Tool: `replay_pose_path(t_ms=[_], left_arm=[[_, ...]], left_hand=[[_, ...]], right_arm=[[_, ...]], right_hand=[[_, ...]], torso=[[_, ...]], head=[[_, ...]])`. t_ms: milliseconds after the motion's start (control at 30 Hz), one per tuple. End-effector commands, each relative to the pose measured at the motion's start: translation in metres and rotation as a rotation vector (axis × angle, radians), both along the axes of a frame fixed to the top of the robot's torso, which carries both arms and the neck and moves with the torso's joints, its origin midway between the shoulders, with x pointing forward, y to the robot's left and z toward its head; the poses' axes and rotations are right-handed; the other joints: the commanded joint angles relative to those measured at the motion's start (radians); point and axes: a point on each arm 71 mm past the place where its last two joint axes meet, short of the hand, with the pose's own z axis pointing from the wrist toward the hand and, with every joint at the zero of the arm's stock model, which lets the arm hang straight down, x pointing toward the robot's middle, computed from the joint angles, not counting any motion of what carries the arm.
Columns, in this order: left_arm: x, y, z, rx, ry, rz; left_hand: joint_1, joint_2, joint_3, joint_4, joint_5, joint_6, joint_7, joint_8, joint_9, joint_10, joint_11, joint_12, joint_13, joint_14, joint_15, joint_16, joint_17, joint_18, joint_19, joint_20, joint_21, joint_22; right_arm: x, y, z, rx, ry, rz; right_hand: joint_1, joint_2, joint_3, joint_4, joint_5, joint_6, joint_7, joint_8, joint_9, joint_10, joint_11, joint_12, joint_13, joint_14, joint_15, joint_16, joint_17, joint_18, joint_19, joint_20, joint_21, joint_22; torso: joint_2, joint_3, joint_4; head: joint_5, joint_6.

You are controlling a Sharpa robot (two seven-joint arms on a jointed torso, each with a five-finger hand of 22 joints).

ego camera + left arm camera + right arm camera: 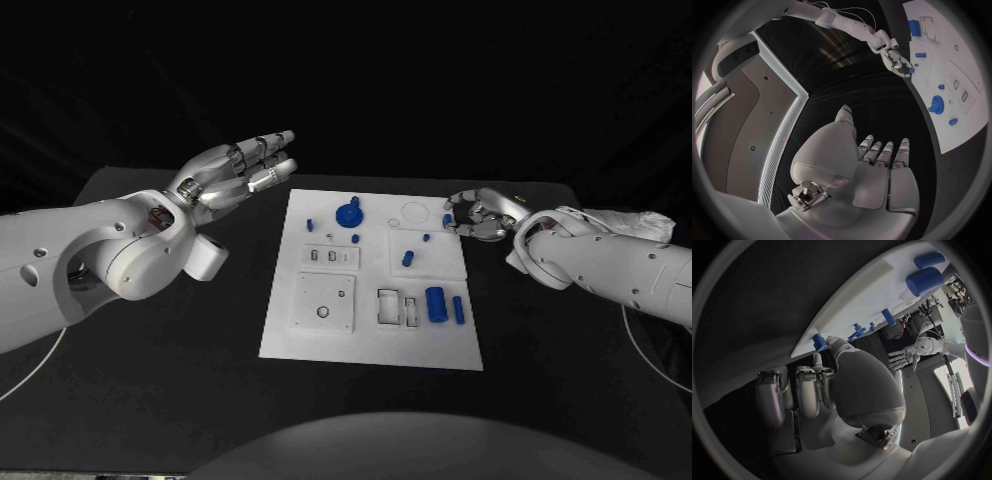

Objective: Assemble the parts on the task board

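Note:
The white task board lies in the middle of the black table. On it are a round blue part, small blue pegs, and two blue cylinders near its right front. My right hand hovers at the board's far right edge with fingers curled, its thumb and a finger near a small blue part. That small blue part sits by the thumb tip at the board's rim. My left hand is raised off the board's far left corner, fingers spread, holding nothing.
The board has white recessed sockets at its left front and a slotted frame beside the cylinders. Bare black table surrounds the board on all sides.

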Motion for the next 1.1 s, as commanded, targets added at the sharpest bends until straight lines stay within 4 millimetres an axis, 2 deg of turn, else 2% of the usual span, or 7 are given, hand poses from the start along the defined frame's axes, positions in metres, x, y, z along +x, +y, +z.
replay_pose_path(t_ms=[33,200,300,400,500,733,1100], left_arm=[[-0.0015,-0.0025,0.0004,-0.004,0.003,-0.028],[-0.0009,-0.0006,0.0003,-0.002,0.002,-0.022],[-0.0005,0.0005,0.0002,-0.001,0.003,-0.020],[-0.0005,0.0008,0.0002,-0.001,0.003,-0.020],[-0.0005,0.0007,0.0002,-0.001,0.003,-0.021],[-0.0009,0.0001,0.0002,-0.001,0.004,-0.023],[-0.0025,0.0000,0.0012,-0.006,-0.004,-0.027]], left_hand=[[0.009,-0.004,-0.007,0.000,0.006,0.003,0.006,0.003,-0.001,0.001,0.005,0.005,0.001,0.003,0.006,0.004,0.001,0.010,0.005,-0.001,0.002,0.001],[0.009,-0.004,-0.007,0.000,0.006,0.003,0.006,0.003,-0.001,0.001,0.005,0.006,0.001,0.003,0.007,0.005,0.002,0.010,0.006,-0.001,0.003,0.001],[0.010,-0.004,-0.007,0.000,0.006,0.004,0.006,0.004,-0.001,0.001,0.005,0.006,0.001,0.004,0.007,0.006,0.002,0.010,0.006,-0.001,0.003,0.001],[0.010,-0.004,-0.007,0.000,0.006,0.004,0.006,0.004,-0.001,0.001,0.005,0.006,0.001,0.004,0.007,0.006,0.002,0.010,0.006,-0.001,0.003,0.001],[0.010,-0.004,-0.008,0.000,0.006,0.004,0.006,0.004,-0.001,0.001,0.006,0.006,0.001,0.004,0.009,0.007,0.002,0.010,0.007,-0.001,0.004,0.001],[0.011,-0.004,-0.008,-0.001,0.006,0.004,0.006,0.004,-0.001,0.001,0.006,0.007,0.001,0.005,0.009,0.008,0.002,0.010,0.008,-0.001,0.004,0.001],[0.016,-0.002,-0.009,-0.001,0.008,0.007,0.005,0.006,0.000,0.002,0.008,0.010,0.002,0.008,0.015,0.013,0.004,0.009,0.012,0.000,0.007,0.003]], right_arm=[[0.0000,0.0004,-0.0014,0.000,0.014,0.004],[0.0003,0.0001,-0.0017,-0.001,0.017,0.004],[0.0005,0.0000,-0.0018,-0.003,0.018,0.004],[0.0006,0.0003,-0.0019,-0.003,0.019,0.005],[0.0008,0.0009,-0.0020,-0.003,0.020,0.007],[0.0014,0.0010,-0.0029,-0.006,0.030,0.004],[0.0019,0.0011,-0.0034,-0.008,0.035,0.003]], right_hand=[[0.007,0.002,0.005,-0.001,0.000,0.009,-0.001,0.008,0.002,0.102,0.007,0.004,0.263,0.106,0.007,0.003,0.263,-0.014,0.106,0.007,0.004,0.263],[0.009,0.002,0.009,-0.004,0.004,0.013,0.000,0.022,0.009,0.102,0.007,0.004,0.263,0.106,0.007,0.003,0.263,-0.014,0.106,0.007,0.004,0.263],[0.009,0.002,0.010,-0.004,0.005,0.015,0.000,0.030,0.012,0.102,0.007,0.004,0.263,0.106,0.007,0.003,0.263,-0.014,0.106,0.007,0.004,0.263],[0.009,0.002,0.013,-0.006,0.007,0.020,0.000,0.046,0.020,0.102,0.007,0.004,0.263,0.106,0.007,0.003,0.263,-0.014,0.106,0.008,0.004,0.263],[0.009,0.002,0.013,-0.006,0.007,0.020,0.000,0.046,0.020,0.102,0.007,0.004,0.263,0.106,0.007,0.003,0.263,-0.014,0.106,0.008,0.004,0.263],[0.011,0.001,0.015,-0.010,0.007,0.022,0.000,0.059,0.025,0.102,0.007,0.004,0.263,0.106,0.007,0.003,0.263,-0.014,0.106,0.008,0.004,0.263],[0.015,0.003,0.023,-0.015,0.010,0.035,-0.001,0.084,0.034,0.102,0.007,0.004,0.263,0.106,0.007,0.003,0.263,-0.014,0.106,0.008,0.004,0.263]], torso=[[0.000,0.0006,-0.0007],[0.001,-0.0001,-0.0007],[0.000,0.0007,-0.0006],[0.000,0.0004,-0.0002],[0.000,0.0004,-0.0007],[0.000,-0.0001,-0.0006],[0.000,0.0005,-0.0005]], head=[[0.004,0.000],[0.003,0.000],[0.006,0.000],[0.013,0.000],[0.017,0.000],[0.009,0.000],[0.011,0.000]])
